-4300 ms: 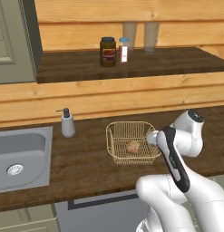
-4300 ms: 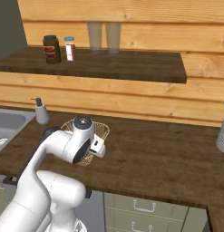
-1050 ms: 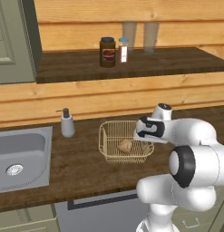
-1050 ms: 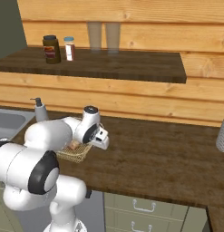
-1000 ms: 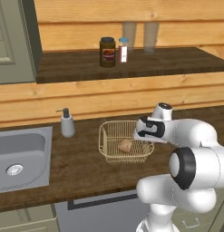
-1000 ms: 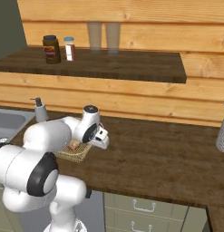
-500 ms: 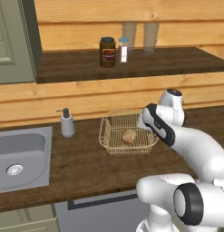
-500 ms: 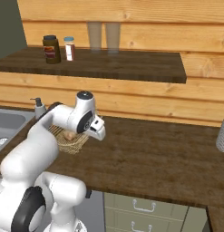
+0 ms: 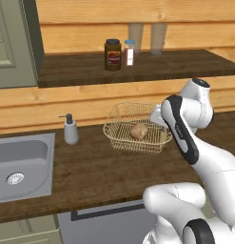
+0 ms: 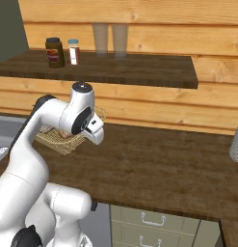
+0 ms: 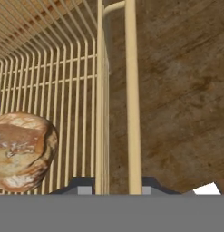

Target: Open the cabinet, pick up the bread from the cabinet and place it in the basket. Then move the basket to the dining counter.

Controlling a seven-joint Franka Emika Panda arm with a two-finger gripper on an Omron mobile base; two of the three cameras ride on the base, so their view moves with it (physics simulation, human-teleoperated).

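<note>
Wooden worktop (image 9: 90,167) carries one steel sink (image 9: 19,162); the other places here are told from that sink. One wire basket (image 9: 120,119) sits lifted and tilted to the sink's right, beyond the single soap dispenser (image 9: 69,129), because the gripper (image 11: 112,185) is clamped on the basket's rim wall, ready for carrying to the dining counter. One bread (image 9: 139,131) roll lies inside it. Two jars (image 9: 113,54) and two glasses stand on the shelf above.

You have the basket (image 9: 120,129) lifted above the worktop (image 9: 90,167), right of the soap dispenser (image 9: 69,129) and sink (image 9: 19,162); the bread (image 9: 139,131) lies in it. Two jars (image 9: 113,55) stand on the shelf (image 9: 81,71) behind.
</note>
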